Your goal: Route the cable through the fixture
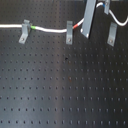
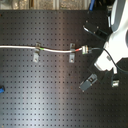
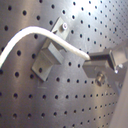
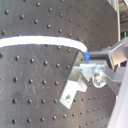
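Long thin white cable (image 1: 47, 29) runs horizontally thru two small grey metal clip brackets; third bracket (image 1: 112, 34) sits just beside gripper (image 1: 89, 22), cable runs on past fingers. Jaws clamped on cable.

White cable (image 2: 55, 49) through 2 fixtures (image 2: 36, 54) on pegboard (image 2: 45, 95)

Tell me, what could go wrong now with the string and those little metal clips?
The cable already sits in two clips, but the third clip near the gripper looks not yet threaded. If the gripper pulls too hard, the cable might pop out of the first two. The long grey plate on the robot's wrist hangs close to the middle clip, so it might bump it. The cable could also slip from the gripper.
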